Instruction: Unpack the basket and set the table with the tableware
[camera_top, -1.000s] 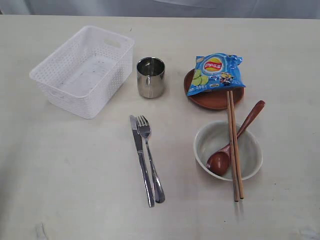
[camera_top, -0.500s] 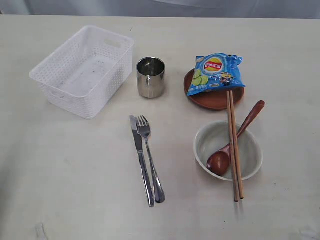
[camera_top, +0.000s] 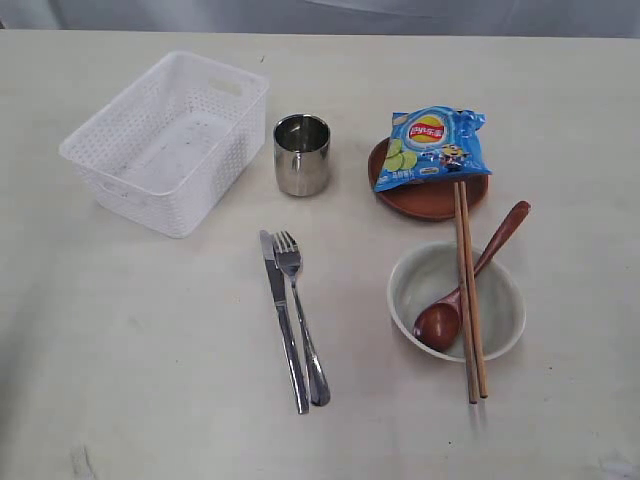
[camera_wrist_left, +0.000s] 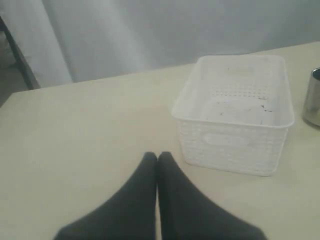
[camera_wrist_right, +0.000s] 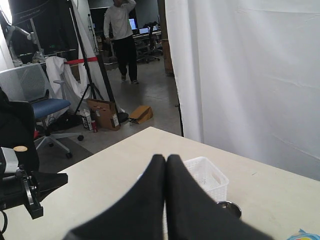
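Seen from the exterior camera, the basket (camera_top: 150, 205) sits on the table (camera_top: 150, 350) at about 10 o'clock from the table's middle, turned at a slant, its bare floor showing. Just beside it, toward 3 o'clock, stands the cup (camera_top: 301, 155), upright and apart from the basket wall. At 6 o'clock from the cup the knife (camera_top: 283, 320) and fork (camera_top: 302, 325) lie side by side, nearly touching, with their handles toward 6 o'clock.

Toward 3 o'clock from the cup is the plate (camera_top: 430, 200). A blue chip bag (camera_top: 432, 148) lies on top of it and covers most of it. At 6 o'clock from the plate sits the bowl (camera_top: 420, 280). The spoon (camera_top: 490, 250) rests with its head inside the bowl and its handle leaning over the rim toward 1 o'clock. The chopsticks (camera_top: 467, 290) lie across the bowl from 12 to 6 o'clock, crossing the spoon. Their far ends rest on the plate's edge by the bag.

Neither arm shows in this view. In the left wrist view the left gripper (camera_wrist_left: 157, 157) has its fingers pressed together on nothing, with the basket (camera_wrist_left: 235, 115) ahead and apart. The right gripper (camera_wrist_right: 166, 159) is likewise clenched and bare, held high over the table. Past it stand a white curtain (camera_wrist_right: 240, 75) and a person (camera_wrist_right: 121, 35).
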